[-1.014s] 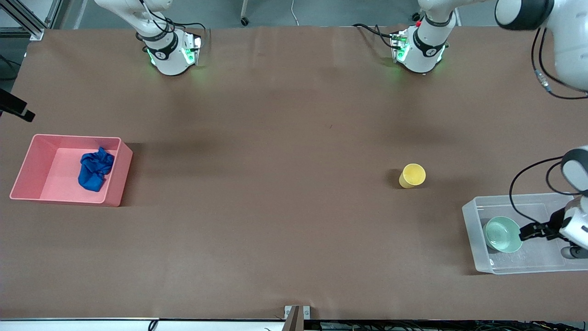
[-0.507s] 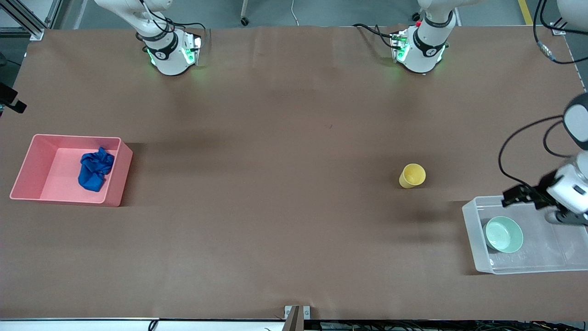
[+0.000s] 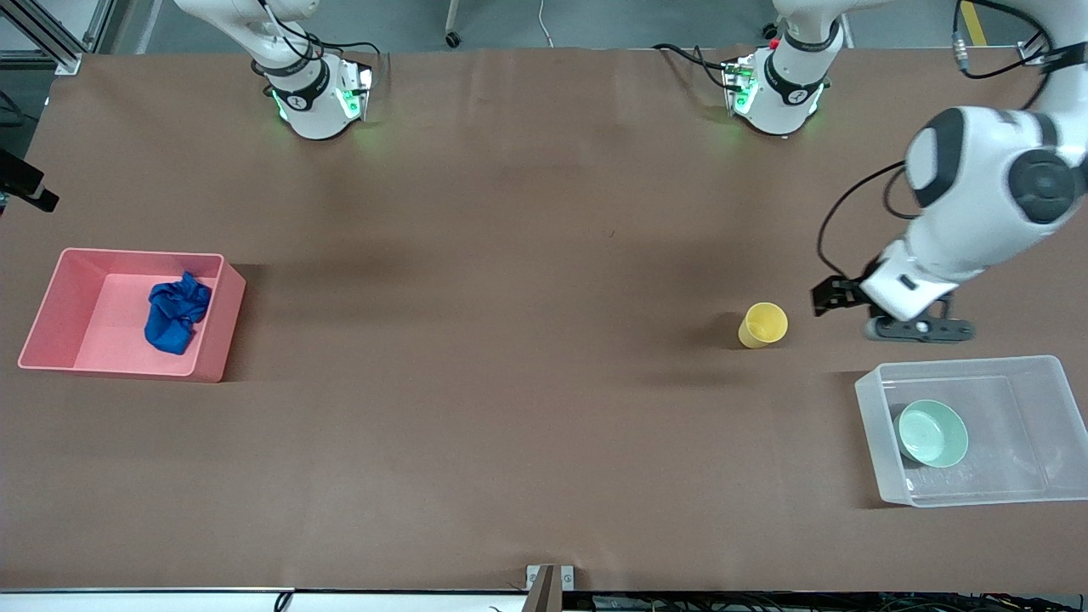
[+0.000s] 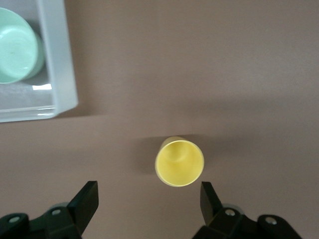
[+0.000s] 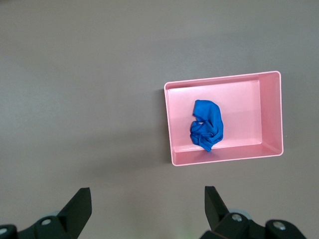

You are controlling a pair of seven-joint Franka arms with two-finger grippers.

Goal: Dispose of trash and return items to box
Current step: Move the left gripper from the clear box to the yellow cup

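Left pincer [image 4: 148, 199] hangs spread wide beside the upright yellow cup [image 3: 762, 325], toward the left arm's end of the surface [image 3: 510, 408]; best centre over its rim, then descend squarely. Right pincer [image 5: 148, 204] waits, fingers apart, high near the pink bin [image 5: 224, 119].

Green bowl [image 4: 15, 47] and clear box [image 4: 57, 64], both edge-cropped.

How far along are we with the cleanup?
Done: blue cloth lies in the pink bin, and the green bowl sits in the clear tub. In hand: the open, empty left gripper is over the table by the upright yellow cup. Left: boxing the cup. The open right gripper waits.
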